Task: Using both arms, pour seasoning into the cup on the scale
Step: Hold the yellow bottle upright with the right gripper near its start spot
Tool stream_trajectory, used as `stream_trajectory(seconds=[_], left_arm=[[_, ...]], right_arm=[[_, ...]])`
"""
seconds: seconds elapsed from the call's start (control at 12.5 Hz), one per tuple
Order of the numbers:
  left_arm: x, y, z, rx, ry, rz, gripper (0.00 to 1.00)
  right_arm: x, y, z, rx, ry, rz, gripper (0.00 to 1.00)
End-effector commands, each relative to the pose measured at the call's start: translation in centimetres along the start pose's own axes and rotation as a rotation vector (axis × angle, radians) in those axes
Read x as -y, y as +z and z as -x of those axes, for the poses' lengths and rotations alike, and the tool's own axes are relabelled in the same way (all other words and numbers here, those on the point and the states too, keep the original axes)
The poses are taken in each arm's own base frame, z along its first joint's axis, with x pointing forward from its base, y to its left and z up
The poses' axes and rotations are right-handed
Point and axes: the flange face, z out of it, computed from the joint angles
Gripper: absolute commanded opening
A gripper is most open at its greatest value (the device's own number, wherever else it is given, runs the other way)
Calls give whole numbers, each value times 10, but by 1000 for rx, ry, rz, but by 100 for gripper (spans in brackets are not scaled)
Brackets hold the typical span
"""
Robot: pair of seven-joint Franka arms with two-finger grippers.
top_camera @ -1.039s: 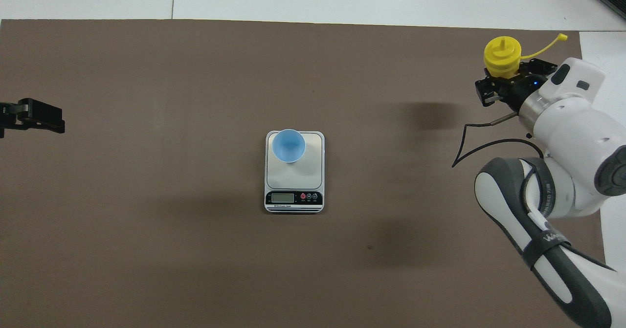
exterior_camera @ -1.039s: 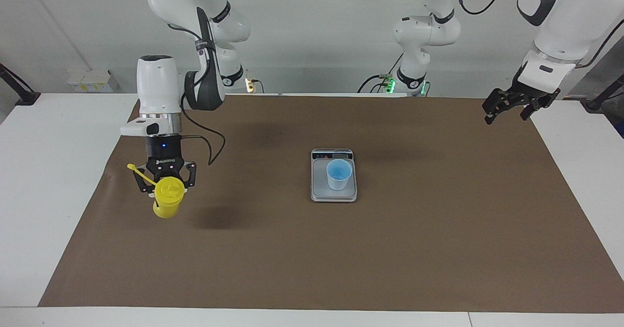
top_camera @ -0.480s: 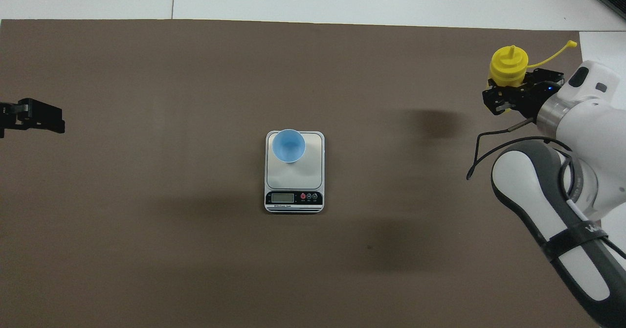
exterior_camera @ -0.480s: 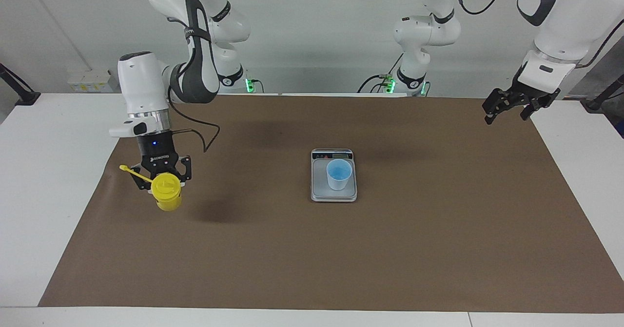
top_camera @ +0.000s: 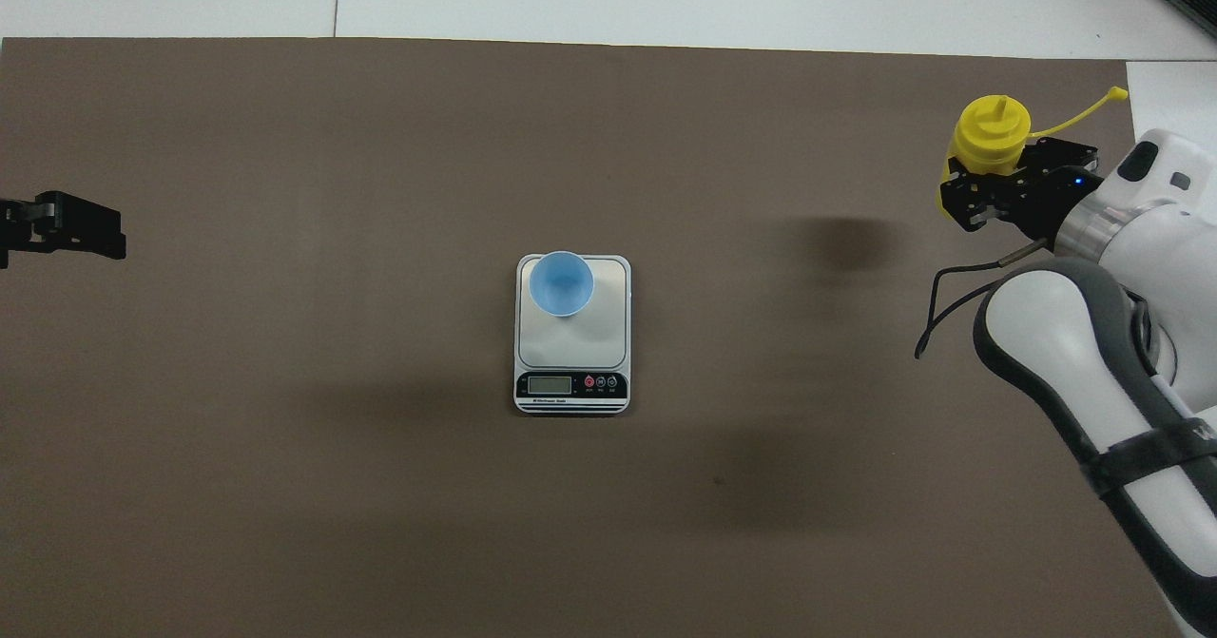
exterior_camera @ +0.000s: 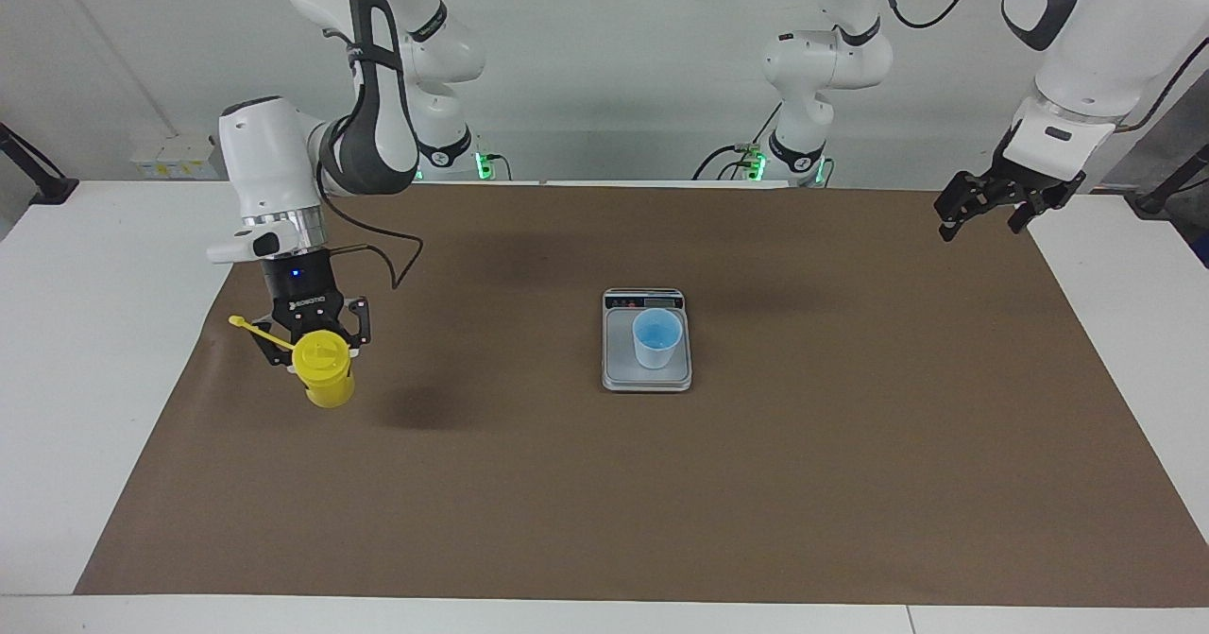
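The white bench [exterior_camera: 104, 351] carries a wide brown mat [exterior_camera: 604, 483] that covers nearly all of its top. Two white arms come in from the robots' end. The right arm [exterior_camera: 368, 95] bends down over the mat's edge at its own end of the bench, and the left arm [exterior_camera: 1086, 58] waits raised over the mat's corner at the left arm's end.

The scale [top_camera: 572, 334] lies flat in the middle of the mat, its dark display strip at the end nearer to the robots. On its grey plate stands the blue cup [top_camera: 561, 282], upright and open at the top, set toward the end of the plate farther from the robots.

The yellow bottle [exterior_camera: 324, 369] is well apart from the scale, toward the right arm's end of the bench – it is upright, capped, with its thin strap [top_camera: 1084, 115] sticking out sideways from the cap. The right claw [exterior_camera: 321, 341] points down at a slant and is pinching the bottle just below the cap, its fingers pressed against the bottle's sides. The bottle's base hangs clear of the mat.

The left claw [exterior_camera: 982, 209] hangs in the air with nothing in it – its fingers are spread apart
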Motion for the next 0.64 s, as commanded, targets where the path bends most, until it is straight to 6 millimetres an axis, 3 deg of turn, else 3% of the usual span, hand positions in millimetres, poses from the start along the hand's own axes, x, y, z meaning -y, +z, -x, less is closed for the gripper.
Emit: stream_trajectory(seconds=[0.0, 0.56], left_arm=[[4, -3, 6, 8, -2, 0, 100], [4, -3, 6, 7, -2, 0, 100]], right_arm=[[0, -11, 9, -46, -2, -21, 14], [0, 4, 48, -157, -43, -41, 15]])
